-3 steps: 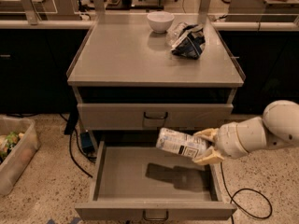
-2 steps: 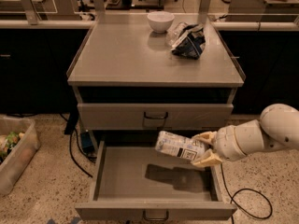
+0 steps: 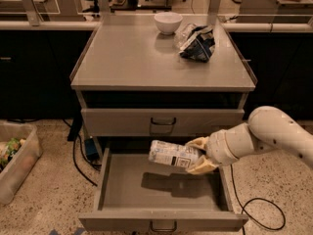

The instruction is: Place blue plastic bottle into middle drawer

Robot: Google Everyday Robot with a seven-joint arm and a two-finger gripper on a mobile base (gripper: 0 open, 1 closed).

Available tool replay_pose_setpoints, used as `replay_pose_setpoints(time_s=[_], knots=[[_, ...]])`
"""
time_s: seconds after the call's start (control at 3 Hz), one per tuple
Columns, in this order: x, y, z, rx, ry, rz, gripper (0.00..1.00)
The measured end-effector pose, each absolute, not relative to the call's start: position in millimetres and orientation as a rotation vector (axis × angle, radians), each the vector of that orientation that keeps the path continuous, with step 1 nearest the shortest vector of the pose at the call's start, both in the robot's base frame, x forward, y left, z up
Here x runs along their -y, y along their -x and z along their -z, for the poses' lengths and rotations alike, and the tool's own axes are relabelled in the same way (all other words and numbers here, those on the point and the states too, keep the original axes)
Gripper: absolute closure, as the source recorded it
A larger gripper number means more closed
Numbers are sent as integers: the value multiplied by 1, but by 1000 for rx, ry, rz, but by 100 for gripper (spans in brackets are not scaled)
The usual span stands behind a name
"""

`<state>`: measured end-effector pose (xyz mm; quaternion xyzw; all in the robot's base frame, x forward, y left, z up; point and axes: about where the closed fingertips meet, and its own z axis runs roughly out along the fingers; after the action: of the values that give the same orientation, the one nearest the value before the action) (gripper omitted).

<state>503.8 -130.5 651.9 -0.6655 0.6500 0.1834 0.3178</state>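
The blue plastic bottle (image 3: 170,154) lies on its side in the air above the open middle drawer (image 3: 161,189), its bottom end pointing left. My gripper (image 3: 196,155) comes in from the right on a white arm and is shut on the bottle's right end. The bottle hangs over the right half of the drawer's grey floor and throws a shadow on it. The cap is hidden in the gripper. The drawer is pulled out, with its dark loop handle at the front edge.
A shut grey drawer (image 3: 162,122) sits just above the open one. On the cabinet top (image 3: 127,58) stand a white bowl (image 3: 167,22) and a dark blue and white snack bag (image 3: 198,43). A clear bin (image 3: 17,158) is on the floor at left. Cables run beside the cabinet.
The bottle and my gripper have shifted slightly left and a little lower over the drawer. Nothing else has moved.
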Motion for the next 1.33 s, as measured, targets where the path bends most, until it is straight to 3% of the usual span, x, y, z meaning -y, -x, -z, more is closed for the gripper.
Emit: replay_pose_setpoints(time_s=[0.33,0.67,1.33], knots=[[85,-515,-633,-1638,1812,-545,100],[78,-516,-630,-1627,1822,-556,100],[91,-518,-589,-1760,1829,-402,100]])
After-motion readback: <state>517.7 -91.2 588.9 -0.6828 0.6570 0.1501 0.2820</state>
